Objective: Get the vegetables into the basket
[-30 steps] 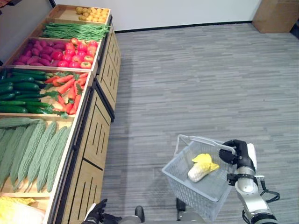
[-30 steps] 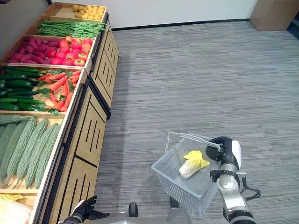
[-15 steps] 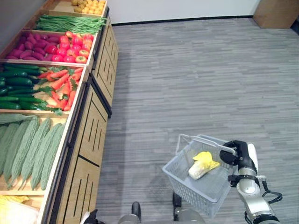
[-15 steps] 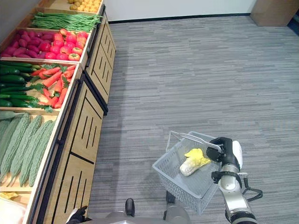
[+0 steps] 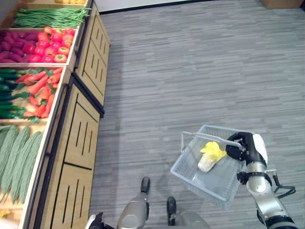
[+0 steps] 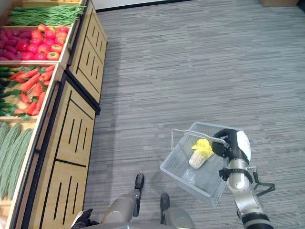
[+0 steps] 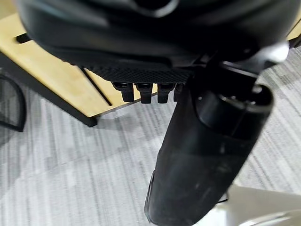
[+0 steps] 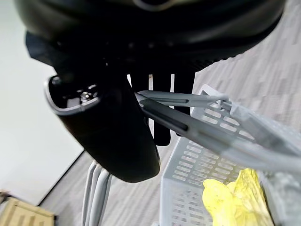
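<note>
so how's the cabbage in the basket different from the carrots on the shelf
The cabbage is a single pale head with yellow leaves, while the carrots are many, orange-red with green tops. The cabbage lies in the grey basket that the right robot hand holds by the handle; the carrots are heaped in a wooden shelf bin. Both are vegetables lying on their sides.

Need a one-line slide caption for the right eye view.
Right hand carries a grey basket holding one cabbage, beside the wooden produce stand.
</note>
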`<state>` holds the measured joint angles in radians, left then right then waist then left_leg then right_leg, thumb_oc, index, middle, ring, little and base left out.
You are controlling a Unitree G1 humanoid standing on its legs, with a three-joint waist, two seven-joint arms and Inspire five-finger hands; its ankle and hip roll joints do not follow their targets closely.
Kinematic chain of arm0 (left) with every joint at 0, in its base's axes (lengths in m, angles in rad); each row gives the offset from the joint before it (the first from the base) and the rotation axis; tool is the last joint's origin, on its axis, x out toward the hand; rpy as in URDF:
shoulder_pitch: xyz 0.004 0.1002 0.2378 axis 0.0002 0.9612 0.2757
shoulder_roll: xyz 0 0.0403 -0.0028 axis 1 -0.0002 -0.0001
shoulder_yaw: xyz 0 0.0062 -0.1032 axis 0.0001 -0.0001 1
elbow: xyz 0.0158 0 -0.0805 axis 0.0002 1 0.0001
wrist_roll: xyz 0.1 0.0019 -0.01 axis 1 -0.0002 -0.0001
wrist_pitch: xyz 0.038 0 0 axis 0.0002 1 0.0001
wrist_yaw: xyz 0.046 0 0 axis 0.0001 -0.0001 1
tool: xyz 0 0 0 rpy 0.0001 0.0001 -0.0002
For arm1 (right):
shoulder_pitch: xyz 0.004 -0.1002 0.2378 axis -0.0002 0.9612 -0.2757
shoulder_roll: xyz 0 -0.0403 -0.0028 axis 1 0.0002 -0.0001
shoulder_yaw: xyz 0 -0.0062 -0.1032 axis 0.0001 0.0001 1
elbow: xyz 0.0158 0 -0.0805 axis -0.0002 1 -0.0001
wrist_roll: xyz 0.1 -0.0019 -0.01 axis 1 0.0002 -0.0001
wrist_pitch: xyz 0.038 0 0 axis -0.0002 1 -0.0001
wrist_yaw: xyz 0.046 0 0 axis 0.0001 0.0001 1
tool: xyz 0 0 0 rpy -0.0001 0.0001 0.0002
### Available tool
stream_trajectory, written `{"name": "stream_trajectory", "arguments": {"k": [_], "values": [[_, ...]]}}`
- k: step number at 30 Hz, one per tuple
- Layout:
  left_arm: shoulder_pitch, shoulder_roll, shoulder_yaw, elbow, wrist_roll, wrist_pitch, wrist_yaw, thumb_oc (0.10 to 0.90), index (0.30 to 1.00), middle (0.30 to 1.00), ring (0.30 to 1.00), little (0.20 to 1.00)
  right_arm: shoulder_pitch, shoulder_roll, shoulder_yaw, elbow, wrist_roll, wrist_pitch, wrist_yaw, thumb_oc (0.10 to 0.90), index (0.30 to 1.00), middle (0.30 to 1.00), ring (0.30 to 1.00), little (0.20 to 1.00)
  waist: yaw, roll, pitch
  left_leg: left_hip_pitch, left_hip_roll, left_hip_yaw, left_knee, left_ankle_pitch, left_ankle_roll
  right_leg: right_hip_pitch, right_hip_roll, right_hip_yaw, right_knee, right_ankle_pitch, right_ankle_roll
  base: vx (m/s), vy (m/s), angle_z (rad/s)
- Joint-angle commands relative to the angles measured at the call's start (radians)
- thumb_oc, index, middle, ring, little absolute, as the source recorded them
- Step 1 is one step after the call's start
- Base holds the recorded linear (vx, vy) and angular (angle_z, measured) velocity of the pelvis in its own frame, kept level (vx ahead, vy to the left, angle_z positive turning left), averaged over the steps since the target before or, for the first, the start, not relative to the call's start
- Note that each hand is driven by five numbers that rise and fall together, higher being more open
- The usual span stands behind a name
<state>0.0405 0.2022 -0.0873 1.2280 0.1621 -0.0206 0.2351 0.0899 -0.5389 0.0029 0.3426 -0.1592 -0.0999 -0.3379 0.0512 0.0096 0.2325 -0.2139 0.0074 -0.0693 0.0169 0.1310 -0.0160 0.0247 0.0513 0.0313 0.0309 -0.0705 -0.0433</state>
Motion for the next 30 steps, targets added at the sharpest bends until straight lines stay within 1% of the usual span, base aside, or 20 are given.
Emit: {"name": "stream_trajectory", "arguments": {"k": [1,2,3,4,5,8,9,16,22,25,26,27,28,29,30], "values": [[0.002,0.092,-0.017,0.003,0.047,-0.002,0.027,0.9,1.0,1.0,1.0,1.0,-0.062,-0.025,-0.091,-0.157,0.002,-0.101,-0.039,0.4,0.3,0.3,0.3,0.3,0.02,-0.054,-0.119,-0.004,0.008,0.032,0.092,-0.089,-0.01,0.03,-0.193,0.027,0.074,-0.015,0.193,0.09,0.166,-0.37],[0.0,0.095,-0.017,-0.006,0.046,-0.004,0.028,0.9,1.0,1.0,1.0,1.0,-0.067,-0.022,-0.088,-0.151,0.0,-0.098,-0.039,0.4,0.3,0.3,0.3,0.3,0.022,-0.057,-0.12,-0.003,0.004,0.04,0.095,-0.097,-0.005,0.025,-0.2,0.032,0.075,-0.004,0.198,0.13,0.282,-0.48],[-0.009,0.101,-0.017,-0.006,0.045,-0.004,0.031,0.9,1.0,1.0,1.0,1.0,-0.079,-0.014,-0.08,-0.148,-0.002,-0.097,-0.04,0.4,0.3,0.3,0.3,0.3,0.023,-0.065,-0.121,-0.002,-0.007,0.05,0.098,-0.109,0.005,0.018,-0.215,0.039,0.077,0.027,0.21,0.07,0.187,-0.38],[-0.01,0.101,-0.017,-0.005,0.045,-0.004,0.031,0.9,1.0,1.0,1.0,1.0,-0.079,-0.013,-0.08,-0.147,-0.002,-0.097,-0.04,0.4,0.3,0.3,0.3,0.3,0.024,-0.065,-0.121,-0.002,-0.007,0.052,0.099,-0.11,0.006,0.018,-0.215,0.041,0.076,0.027,0.21,0.08,0.213,-0.22],[-0.019,0.109,-0.015,-0.003,0.046,-0.002,0.036,0.9,1.0,1.0,1.0,1.0,-0.093,-0.006,-0.068,-0.146,-0.003,-0.093,-0.039,0.4,0.3,0.3,0.3,0.3,0.026,-0.073,-0.121,0.002,-0.015,0.061,0.1,-0.122,0.015,0.005,-0.226,0.047,0.081,0.056,0.22,0.04,0.129,-0.04],[-0.028,0.118,-0.011,-0.01,0.044,0.002,0.042,0.9,1.0,1.0,1.0,1.0,-0.107,0.002,-0.054,-0.135,-0.004,-0.088,-0.04,0.4,0.3,0.3,0.3,0.3,0.029,-0.08,-0.122,0.012,-0.023,0.07,0.09,-0.129,0.025,-0.007,-0.236,0.048,0.086,0.096,0.229,0.06,0.139,-0.09],[-0.03,0.121,-0.011,-0.012,0.049,0.004,0.042,0.9,1.0,1.0,1.0,1.0,-0.11,0.006,-0.051,-0.126,-0.006,-0.086,-0.043,0.4,0.3,0.3,0.3,0.3,0.029,-0.082,-0.124,0.024,-0.029,0.075,0.075,-0.131,0.032,-0.013,-0.241,0.047,0.092,0.122,0.235,0.08,0.128,-0.1],[-0.029,0.123,-0.034,-0.023,0.086,0.004,0.035,0.9,1.0,1.0,1.0,1.0,-0.097,0.013,-0.059,-0.132,-0.014,-0.084,-0.041,0.4,0.3,0.3,0.3,0.3,0.021,-0.082,-0.133,0.055,-0.053,0.073,0.05,-0.141,0.047,-0.017,-0.258,0.057,0.096,0.214,0.249,0.06,0.075,-0.04],[-0.027,0.125,-0.035,-0.022,0.09,0.004,0.035,0.9,1.0,1.0,1.0,1.0,-0.092,0.018,-0.055,-0.136,-0.017,-0.087,-0.035,0.4,0.3,0.3,0.3,0.3,0.021,-0.08,-0.136,0.059,-0.059,0.081,0.065,-0.158,0.051,-0.014,-0.264,0.063,0.089,0.246,0.256,0.03,0.032,-0.07],[-0.026,0.127,-0.038,-0.019,0.097,0.004,0.03,0.9,1.0,1.0,1.0,1.0,-0.094,0.015,-0.054,-0.137,-0.02,-0.086,-0.032,0.4,0.3,0.3,0.3,0.3,0.023,-0.083,-0.141,0.059,-0.068,0.078,0.072,-0.169,0.057,-0.015,-0.273,0.069,0.095,0.287,0.264,0.02,0.051,-0.03],[-0.025,0.129,-0.043,-0.021,0.106,0.004,0.027,0.9,1.0,1.0,1.0,1.0,-0.095,0.015,-0.057,-0.142,-0.02,-0.087,-0.031,0.4,0.3,0.3,0.3,0.3,0.02,-0.077,-0.135,0.066,-0.073,0.071,0.07,-0.17,0.066,-0.039,-0.273,0.075,0.15,0.318,0.261,-0.01,0.138,-0.03],[-0.024,0.134,-0.047,-0.036,0.109,0.003,0.028,0.9,1.0,1.0,1.0,1.0,-0.11,0.013,-0.049,-0.141,-0.019,-0.088,-0.033,0.4,0.3,0.3,0.3,0.3,0.018,-0.061,-0.117,0.073,-0.071,0.065,0.07,-0.17,0.075,-0.091,-0.265,0.079,0.245,0.354,0.247,-0.02,0.12,-0.04],[-0.024,0.134,-0.047,-0.036,0.109,0.004,0.028,0.9,1.0,1.0,1.0,1.0,-0.111,0.012,-0.049,-0.141,-0.019,-0.088,-0.033,0.4,0.3,0.3,0.3,0.3,0.019,-0.06,-0.117,0.072,-0.071,0.065,0.07,-0.17,0.075,-0.095,-0.264,0.08,0.249,0.353,0.247,-0.03,0.128,0.0],[-0.027,0.136,-0.048,-0.04,0.105,0.004,0.027,0.9,1.0,1.0,1.0,1.0,-0.121,0.009,-0.042,-0.144,-0.021,-0.088,-0.034,0.4,0.3,0.3,0.3,0.3,0.015,-0.047,-0.102,0.077,-0.071,0.055,0.073,-0.167,0.08,-0.115,-0.251,0.082,0.301,0.351,0.236,0.03,0.142,0.12],[-0.028,0.137,-0.051,-0.045,0.108,0.004,0.026,0.9,1.0,1.0,1.0,1.0,-0.128,0.01,-0.037,-0.15,-0.026,-0.088,-0.037,0.4,0.3,0.3,0.3,0.3,0.012,-0.03,-0.088,0.095,-0.069,0.048,0.077,-0.176,0.085,-0.146,-0.243,0.059,0.36,0.315,0.221,0.07,0.171,0.18]]}}
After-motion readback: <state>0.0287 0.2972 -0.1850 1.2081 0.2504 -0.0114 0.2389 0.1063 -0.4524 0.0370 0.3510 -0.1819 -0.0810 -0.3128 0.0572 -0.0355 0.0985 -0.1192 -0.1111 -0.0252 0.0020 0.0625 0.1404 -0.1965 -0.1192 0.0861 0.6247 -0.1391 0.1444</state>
